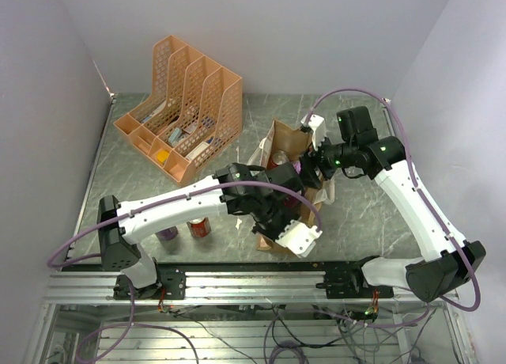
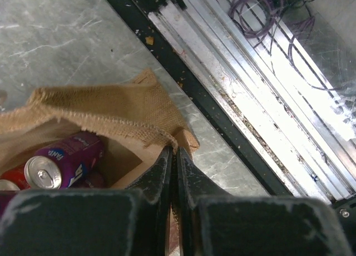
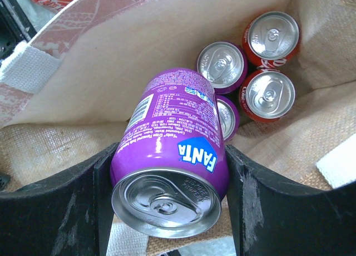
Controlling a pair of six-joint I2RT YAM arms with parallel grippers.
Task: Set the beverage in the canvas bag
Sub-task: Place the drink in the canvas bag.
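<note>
Burlap first, over on the left. Our left gripper [image 2: 173, 151] has its jaws pressed all but together on the frayed near rim of the bag [image 2: 111, 108], pinching the cloth and, we judge, propping the mouth open. That rim is soft and floppy, and it sags wherever nothing holds it. Further left, a red can [image 1: 199, 226] and a purple can [image 1: 167, 234] stand loose on the table [image 1: 371, 214], the purple one half hidden under the arm.

Now the middle, and we look down into the bag. Four cans [image 3: 222, 64] stand upright on its floor, two purple and two red, packed close together.

On the right, the right gripper [image 3: 169, 158] holds the can [image 3: 172, 114], a purple Fanta. Its jaws are set at middling width and clamp both sides of the barrel up near the lid end. The can hangs tilted over the open mouth, its base aimed down at the packed four.

How will it handle? We reckon it is full, so it is fairly heavy and stiff, but the wall is thin, smooth and round. It is slippery, and too hard a squeeze could dent it. The barrel is the right place to grip. Held this near the lid, though, the low end may swing, so we'd want a gentle lowering into the free floor beside the others.
</note>
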